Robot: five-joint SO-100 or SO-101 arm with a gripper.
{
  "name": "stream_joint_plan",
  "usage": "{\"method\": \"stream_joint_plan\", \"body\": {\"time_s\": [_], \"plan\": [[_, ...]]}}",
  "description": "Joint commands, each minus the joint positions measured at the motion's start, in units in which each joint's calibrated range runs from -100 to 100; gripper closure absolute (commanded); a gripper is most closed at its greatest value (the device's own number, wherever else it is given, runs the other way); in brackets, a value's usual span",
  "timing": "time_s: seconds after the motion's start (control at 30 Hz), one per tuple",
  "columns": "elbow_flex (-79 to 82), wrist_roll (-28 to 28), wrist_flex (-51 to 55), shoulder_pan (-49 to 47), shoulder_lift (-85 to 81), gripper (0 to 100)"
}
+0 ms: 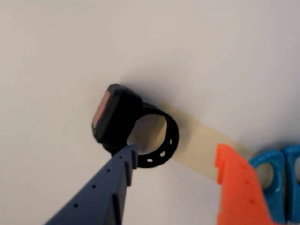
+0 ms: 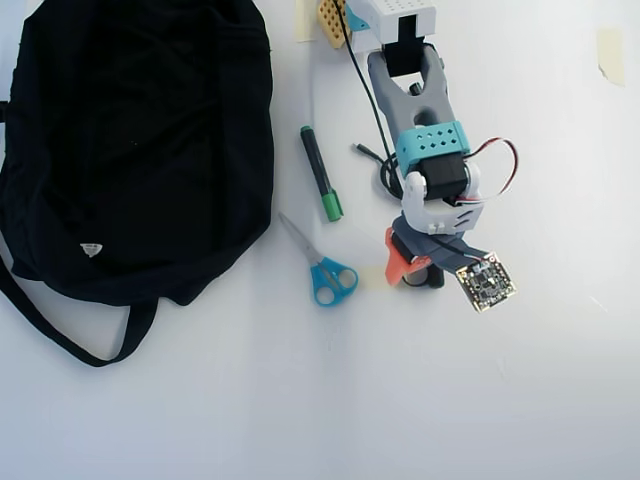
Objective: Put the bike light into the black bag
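Observation:
The bike light (image 1: pixel 115 117) is a small black block with a reddish face and a round slotted strap ring, lying on the white table. My gripper (image 1: pixel 176 152) stands open over it. The dark blue finger (image 1: pixel 117 178) hovers above the block's lower edge, and the orange finger (image 1: pixel 234 183) stands apart to the right of the ring. In the overhead view the light (image 2: pixel 428 279) shows only partly under the gripper (image 2: pixel 413 268). The black bag (image 2: pixel 130 140) lies at the far left there, strap trailing below, well away from the gripper.
Blue-handled scissors (image 2: pixel 325 270) lie just left of the gripper, their handles (image 1: pixel 276 173) beside the orange finger. A green-capped marker (image 2: pixel 322 173) lies between bag and arm. A black cable (image 2: pixel 385 172) coils under the arm. A beige tape strip (image 1: pixel 201 145) runs under the ring.

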Motion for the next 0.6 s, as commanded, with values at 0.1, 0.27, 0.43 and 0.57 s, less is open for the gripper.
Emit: {"method": "stream_joint_plan", "body": {"time_s": [0.1,0.27,0.43,0.57], "plan": [[-2.17,0.3,-1.27,0.55,-0.81,80],[-2.08,0.3,-1.27,0.63,-0.06,80],[-2.62,0.3,-2.13,0.7,1.35,80],[-2.26,0.3,-2.47,0.7,1.35,80]]}}
